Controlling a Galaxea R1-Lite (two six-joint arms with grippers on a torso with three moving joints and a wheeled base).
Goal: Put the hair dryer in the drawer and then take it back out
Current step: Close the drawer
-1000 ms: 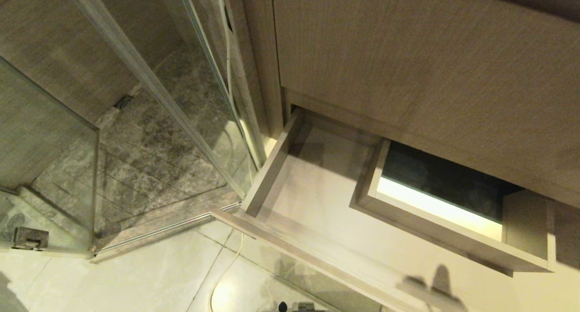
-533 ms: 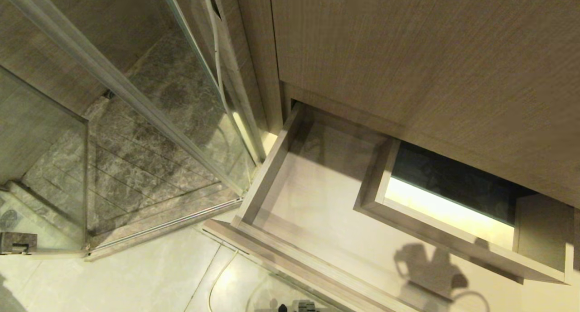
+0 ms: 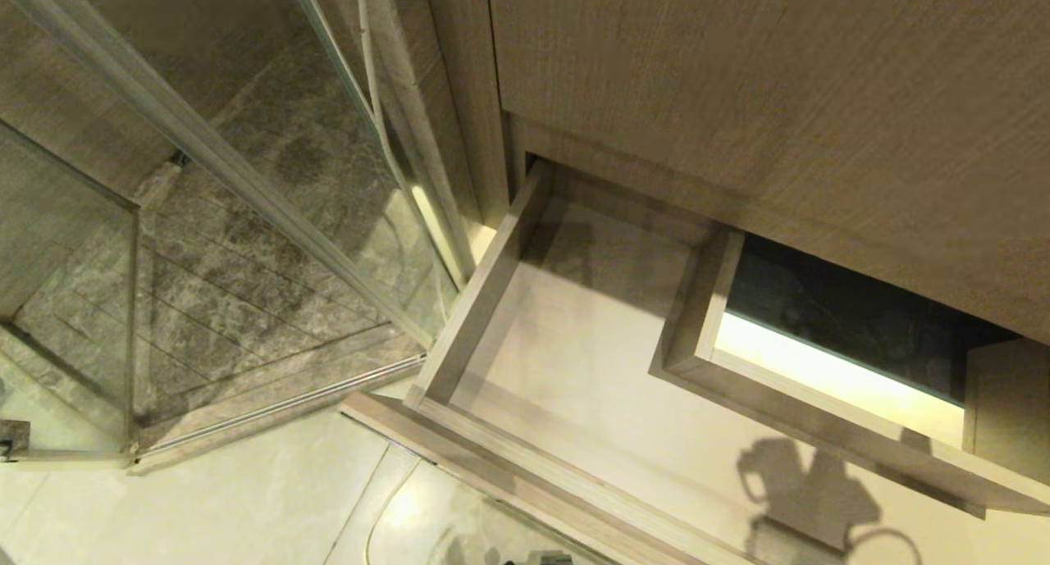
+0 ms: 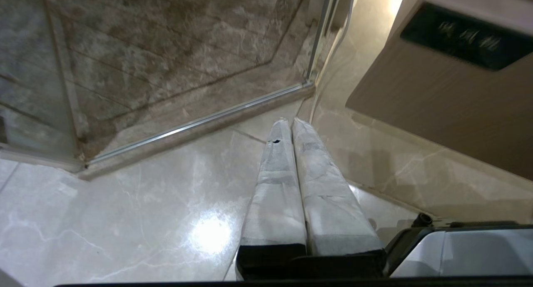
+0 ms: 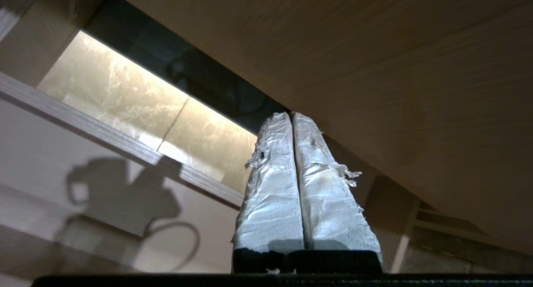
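Hanging pinched shut and empty over the open, bare drawer (image 3: pixel 574 368), right gripper (image 5: pixel 291 117); left gripper (image 4: pixel 290 122) likewise, parked above floor; no dryer visible; fetching it probably next.

Glass shower enclosure (image 3: pixel 246 220) off to the left, metal-framed, with veined grey stone tiling (image 3: pixel 246 303) behind the panes and a silvery threshold rail (image 3: pixel 279 405) along its base. Pale glossy marble floor (image 3: pixel 205 508) in front — a bright lamp reflection on it, a thin white cord (image 3: pixel 377 516) curving across. Tall wood-grain cabinet panel (image 3: pixel 779 97) filling the upper right, and a white hose or cable (image 3: pixel 369 81) hanging just beside the vanity's side panel.
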